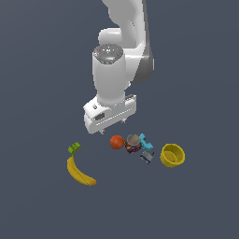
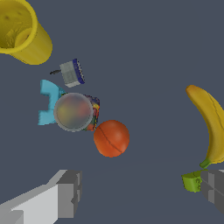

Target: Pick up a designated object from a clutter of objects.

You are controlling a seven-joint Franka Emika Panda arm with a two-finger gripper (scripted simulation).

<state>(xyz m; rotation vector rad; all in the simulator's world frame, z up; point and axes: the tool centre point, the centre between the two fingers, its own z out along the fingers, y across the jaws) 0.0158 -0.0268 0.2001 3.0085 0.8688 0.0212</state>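
On the dark grey floor (image 1: 37, 205), the spread, empty gripper (image 1: 111, 128) hangs above the red-orange ball (image 1: 116, 142).

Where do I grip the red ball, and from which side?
Grip the red ball across its widest middle, coming straight down. The can touches one side, so set the open gripper fingers on the free sides, along the line that avoids the can.
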